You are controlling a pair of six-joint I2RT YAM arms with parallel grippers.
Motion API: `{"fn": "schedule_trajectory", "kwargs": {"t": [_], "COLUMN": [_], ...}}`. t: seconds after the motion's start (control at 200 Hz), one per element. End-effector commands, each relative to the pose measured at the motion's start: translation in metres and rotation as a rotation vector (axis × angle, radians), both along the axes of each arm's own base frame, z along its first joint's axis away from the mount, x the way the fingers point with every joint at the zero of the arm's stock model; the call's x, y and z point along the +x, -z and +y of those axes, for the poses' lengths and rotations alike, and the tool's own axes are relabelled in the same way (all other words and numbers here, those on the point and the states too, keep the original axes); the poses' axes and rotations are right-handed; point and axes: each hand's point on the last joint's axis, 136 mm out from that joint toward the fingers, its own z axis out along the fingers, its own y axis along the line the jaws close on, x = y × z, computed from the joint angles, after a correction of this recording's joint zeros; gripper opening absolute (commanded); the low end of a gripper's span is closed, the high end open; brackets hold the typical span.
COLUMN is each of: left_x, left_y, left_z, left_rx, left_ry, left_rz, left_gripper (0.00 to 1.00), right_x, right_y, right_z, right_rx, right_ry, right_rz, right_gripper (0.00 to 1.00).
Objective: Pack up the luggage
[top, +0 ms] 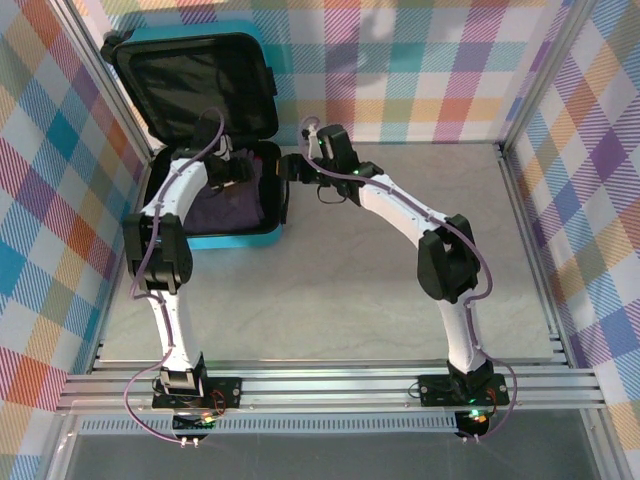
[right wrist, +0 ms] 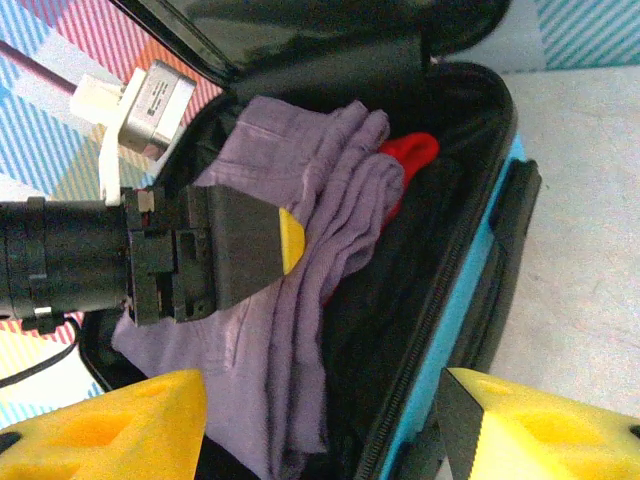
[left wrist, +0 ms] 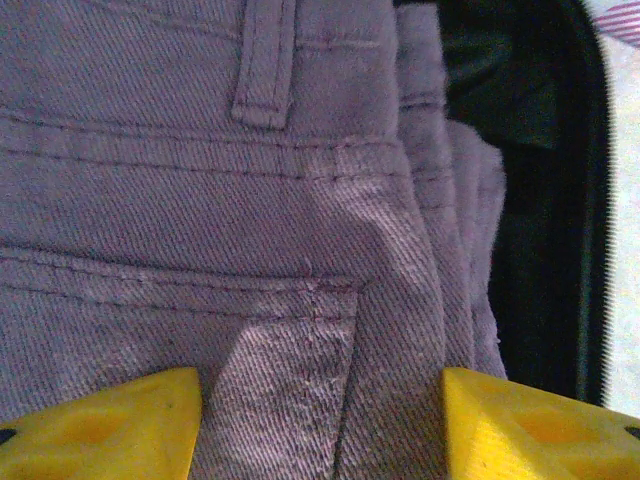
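**Both arms reach over the pale grey table top (top: pixel 330 300) toward the luggage. Items listed near to far.**

(a) Right gripper (right wrist: pixel 320 420): yellow jaws spread wide, nothing btwn them. It hovers just outside the luggage's right rim, apart from it and aimed across the opening. Judged: parked as a ready second hand, poss. to tuck cloth or take the lid.

(b) Luggage (top: pixel 215 240): small turquoise-blue hard-shell suitcase w/ black fabric lining. It lies open on the table, base flat, so clothes can be laid in from above.

(c) Left gripper (left wrist: pixel 322 410): inside the luggage base, approx. over its middle. Jaws are spread, w/ one yellow finger (left wrist: pixel 130 420) to each side of a strip of cloth, not pinching it.

(d) Folded purple denim trousers (left wrist: pixel 200 200): top of the pile in the luggage base, directly under the L jaws, w/ seams, belt loop and pocket corner facing up. In the right wrist view one L fingertip looks to rest on the cloth. Judged: L presses the pile flat so the lid can close.

(e) Crumpled red garment (right wrist: pixel 410 160): shows past the trousers' edge, on the lid side of the base.

(f) Black-lined lid (top: pixel 190 85): stands tilted back at the luggage's far edge, close to the plaid wall (top: pixel 420 80). Judged: leaned back so it holds open w/o a gripper.

Jaw relation: the luggage base surrounds the L jaws, and its right rim lies just beside the R jaws. Lid not yet shut.
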Motion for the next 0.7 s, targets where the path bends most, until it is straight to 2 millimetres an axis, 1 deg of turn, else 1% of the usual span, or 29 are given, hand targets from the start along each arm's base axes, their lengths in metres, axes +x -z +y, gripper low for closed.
{"fn": "schedule_trajectory", "kwargs": {"t": [0.0, 0.08, 0.215, 0.28, 0.365, 0.47, 0.505, 0.59, 0.695], "left_x": [0.009, 0.012, 0.013, 0.013, 0.013, 0.015, 0.017, 0.019, 0.023], "left_y": [0.021, 0.04, 0.069, 0.078, 0.08, 0.07, 0.061, 0.037, -0.002], "left_z": [0.0, 0.002, 0.007, 0.007, 0.008, 0.008, 0.008, 0.01, 0.012], "left_rx": [0.008, 0.019, 0.046, 0.05, 0.052, 0.055, 0.057, 0.067, 0.075], "left_ry": [-0.021, -0.031, -0.044, -0.046, -0.048, -0.047, -0.047, -0.05, -0.055], "left_rz": [0.023, 0.055, 0.117, 0.133, 0.136, 0.119, 0.106, 0.064, -0.004], "left_gripper": [0.62, 0.62, 0.62, 0.62, 0.62, 0.62, 0.62, 0.63, 0.64], "right_x": [0.001, 0.001, 0.001, 0.001, 0.001, 0.003, 0.004, 0.008, 0.015], "right_y": [-0.004, 0.004, 0.008, 0.008, 0.009, 0.01, 0.009, 0.012, 0.017], "right_z": [-0.003, -0.003, -0.002, -0.003, -0.002, -0.001, 0.0, 0.001, 0.003], "right_rx": [0.015, 0.016, 0.02, 0.019, 0.016, 0.013, 0.011, -0.005, -0.017], "right_ry": [0.002, 0.002, -0.002, -0.002, -0.003, -0.004, -0.005, 0.0, 0.012], "right_rz": [-0.023, -0.003, 0.011, 0.011, 0.013, 0.017, 0.017, 0.027, 0.038], "right_gripper": [0.63, 0.63, 0.63, 0.63, 0.63, 0.63, 0.63, 0.63, 0.63]}}
